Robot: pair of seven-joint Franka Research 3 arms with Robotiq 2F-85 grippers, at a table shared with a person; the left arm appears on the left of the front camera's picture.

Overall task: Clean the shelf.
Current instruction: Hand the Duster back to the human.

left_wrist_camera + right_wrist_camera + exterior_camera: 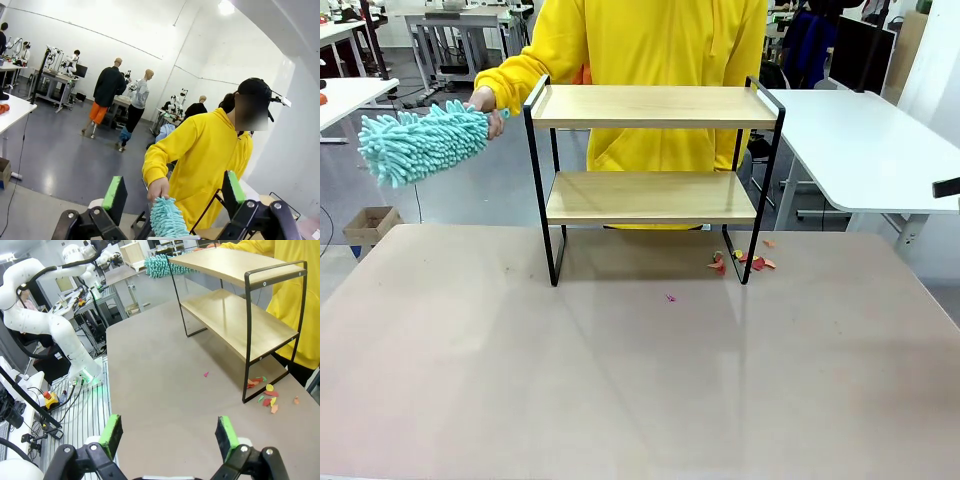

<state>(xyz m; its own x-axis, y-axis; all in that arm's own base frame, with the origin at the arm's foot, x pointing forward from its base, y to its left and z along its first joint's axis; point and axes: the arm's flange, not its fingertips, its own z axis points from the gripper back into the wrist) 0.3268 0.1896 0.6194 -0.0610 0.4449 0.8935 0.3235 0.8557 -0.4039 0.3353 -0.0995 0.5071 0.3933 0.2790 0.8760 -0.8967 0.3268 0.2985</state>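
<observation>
Meanwhile both hands, left (175,192) and right (170,432), gape beside the wood-and-wire shelf (653,106).

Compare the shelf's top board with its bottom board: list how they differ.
The top board sits level with the frame's raised side rails; the bottom board hangs midway up the legs, clear of the table. The top board lies open to above; the bottom board is roofed by it. The teal duster in the person's hand is beside the top board's end, not the bottom's. Both are light wood, and look bare.
</observation>
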